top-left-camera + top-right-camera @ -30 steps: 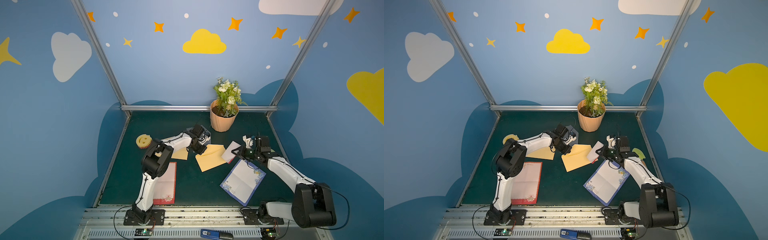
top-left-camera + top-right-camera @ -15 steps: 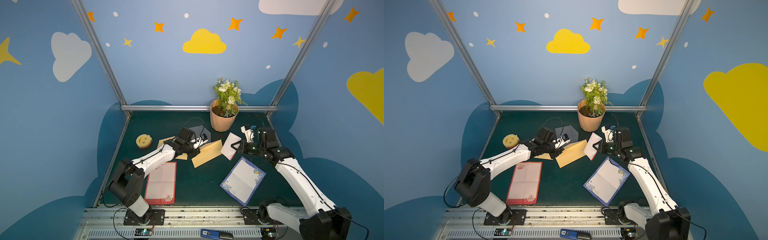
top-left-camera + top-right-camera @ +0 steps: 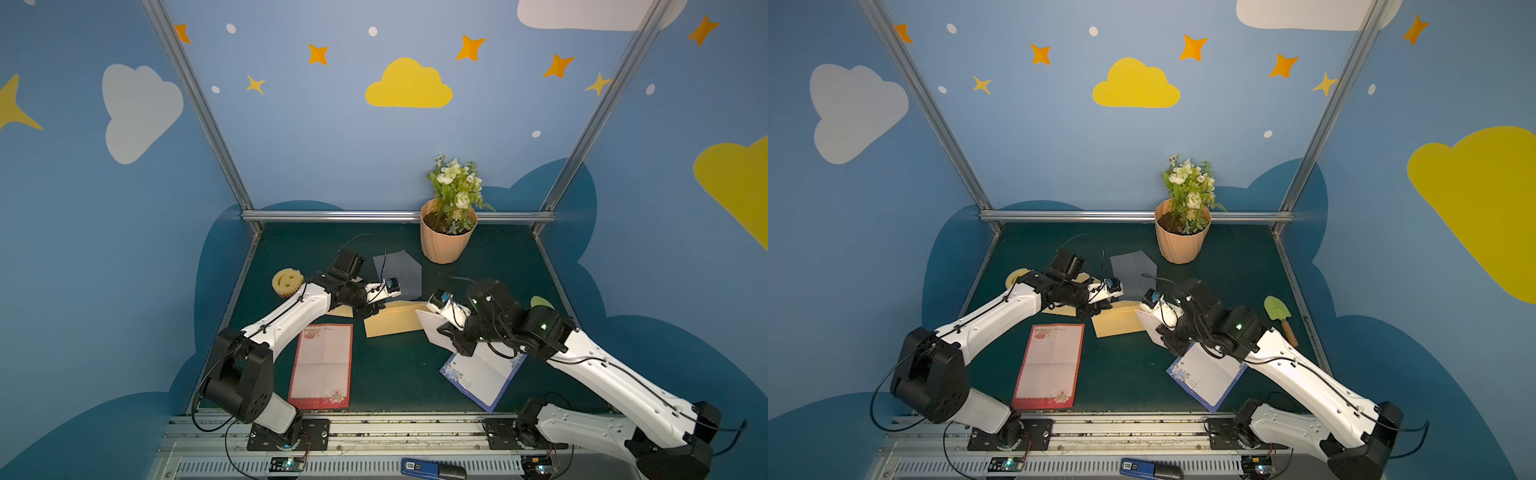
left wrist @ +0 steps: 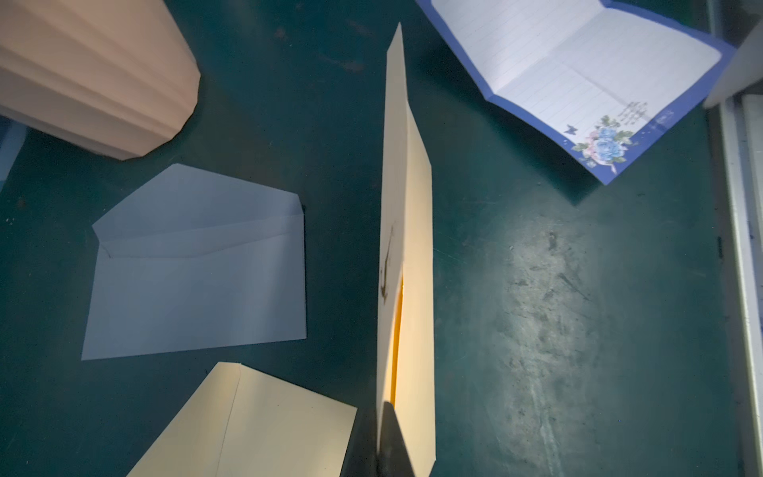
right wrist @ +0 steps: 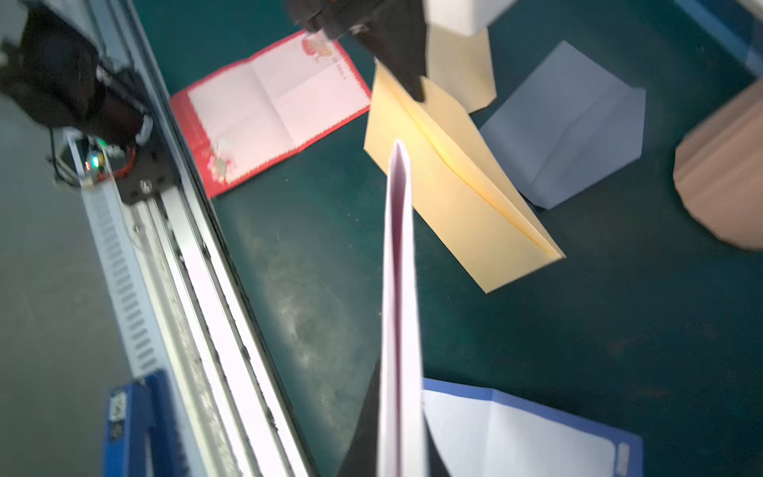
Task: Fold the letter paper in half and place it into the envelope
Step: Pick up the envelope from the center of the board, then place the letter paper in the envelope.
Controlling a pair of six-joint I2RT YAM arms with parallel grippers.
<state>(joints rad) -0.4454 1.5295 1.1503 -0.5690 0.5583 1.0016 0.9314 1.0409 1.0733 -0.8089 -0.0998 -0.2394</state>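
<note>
Since my right gripper (image 3: 449,337) is clenched on the folded letter paper (image 3: 430,327), with the white sheet pinched edge-on between the jaws, everything now turns on where the envelope's mouth lies from that paper. In both top views the paper's free end reaches toward the left of the frame and meets the right-hand end of the cream envelope (image 3: 392,326); whether they touch I cannot tell.

The envelope sits at the centre of the frame, its long axis running left to right and climbing a little toward the right. My left gripper (image 3: 372,309) is closed on its left-hand end, pinching one wall of it, so the envelope tips up off the green table (image 3: 395,374).

In the left wrist view a thin slit (image 4: 397,330) gapes along the envelope close to my jaws. In the right wrist view the same slit runs from upper centre down to the right, and my paper (image 5: 400,289) points up the frame across it.

So I judge the paper must go in broadside across the long edge, not endwise, and my right arm is the nearer one to carry it there. The fold looks done; the insertion is not.
</note>
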